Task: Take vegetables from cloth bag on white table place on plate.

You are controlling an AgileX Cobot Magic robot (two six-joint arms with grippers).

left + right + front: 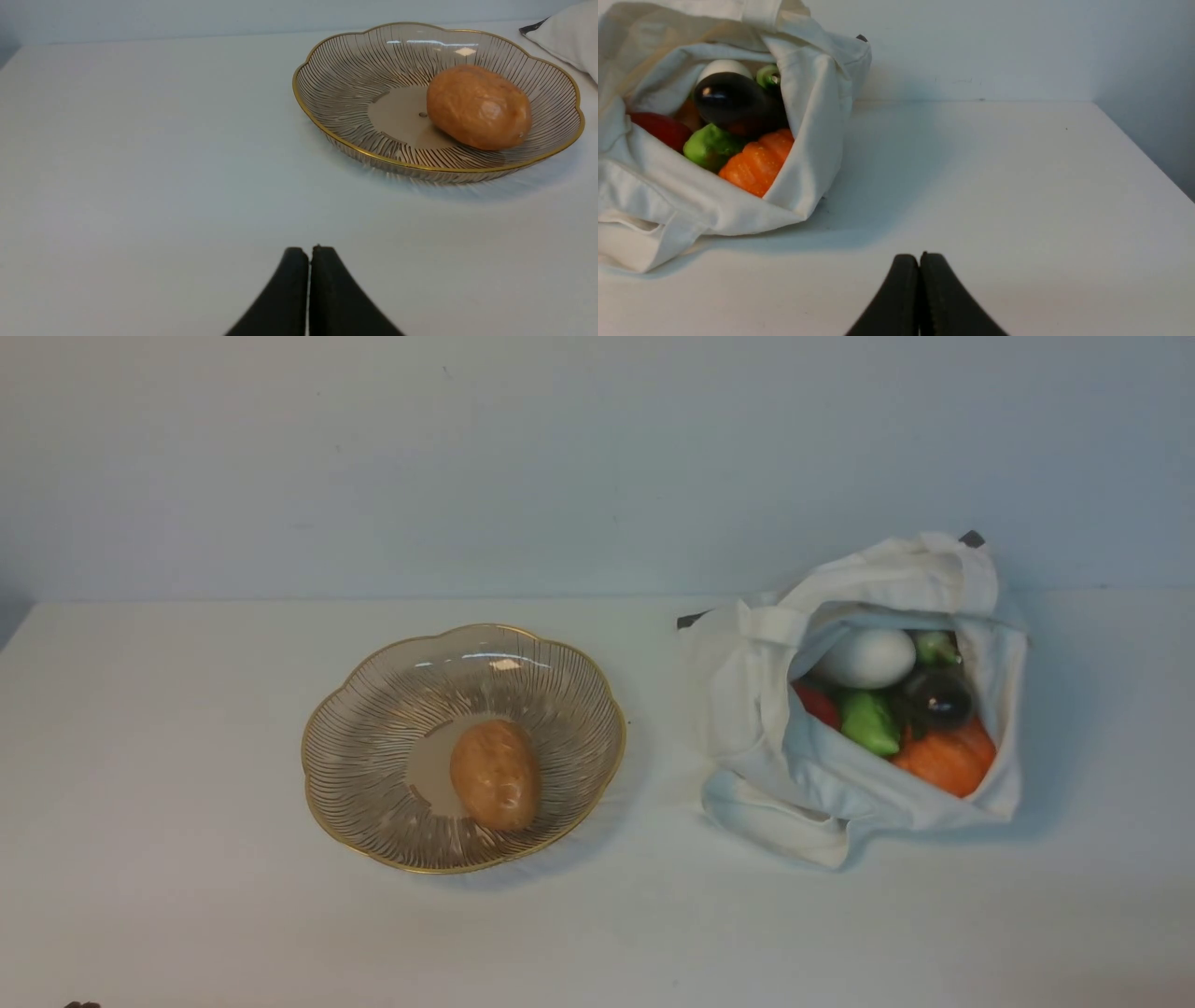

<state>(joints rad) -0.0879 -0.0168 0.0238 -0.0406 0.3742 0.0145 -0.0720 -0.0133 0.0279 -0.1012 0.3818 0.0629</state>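
The brown potato lies in the gold-rimmed plate left of centre on the white table; both show in the left wrist view, potato and plate. The cloth bag lies open at the right, holding the white egg-shaped vegetable, red one, green pepper, dark eggplant and orange pumpkin. The bag shows in the right wrist view too. My left gripper is shut and empty, short of the plate. My right gripper is shut and empty, beside the bag.
A pale wall runs behind the table's far edge. A second wall stands past the table's right edge. A small dark tab lies at the bag's far left corner.
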